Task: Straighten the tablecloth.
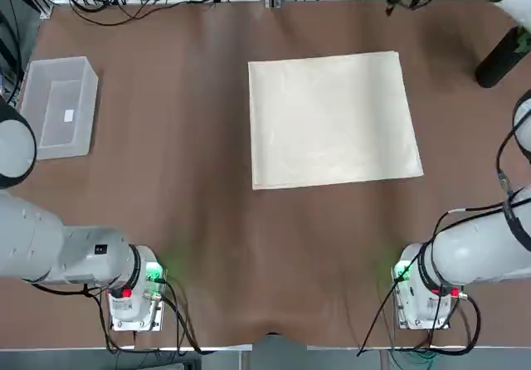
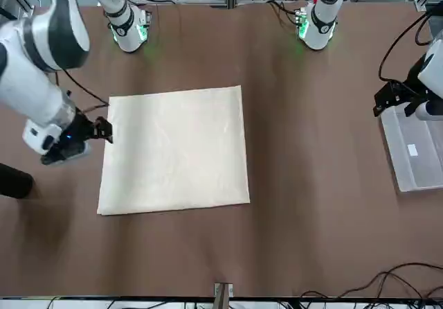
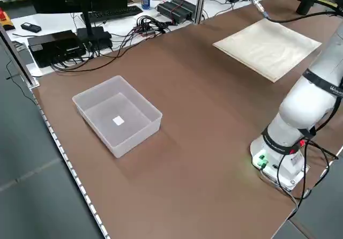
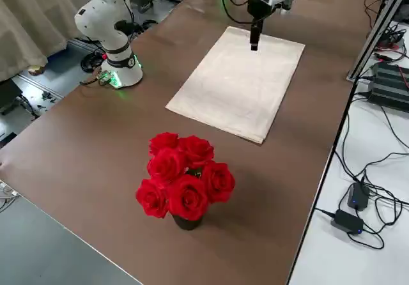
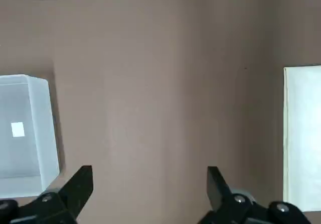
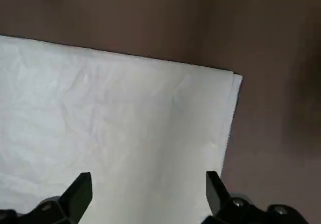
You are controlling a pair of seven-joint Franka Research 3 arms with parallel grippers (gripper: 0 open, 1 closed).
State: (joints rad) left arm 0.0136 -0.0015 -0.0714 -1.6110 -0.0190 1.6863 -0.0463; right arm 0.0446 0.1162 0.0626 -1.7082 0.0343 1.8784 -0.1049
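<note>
The right end effector (image 6: 149, 173) hovers, fingers spread, by the tablecloth (image 1: 332, 121), which lies flat toward the far edge of the desk (image 1: 207, 262). The left end effector (image 5: 150, 167), also spread, hangs near the clear bin (image 1: 58, 109).

1. The top view looked straight down on the tabletop (image 1: 199, 262) from overhead, facing the robot's way.
2. The front view faced the robot from across, sharing nearly all that surface.
3. The left and right side views looked diagonally down from raised, opposite sides; both shared the tablecloth (image 1: 332, 121).
4. Each wrist view looked past its own hand, nearer than the others.
</note>
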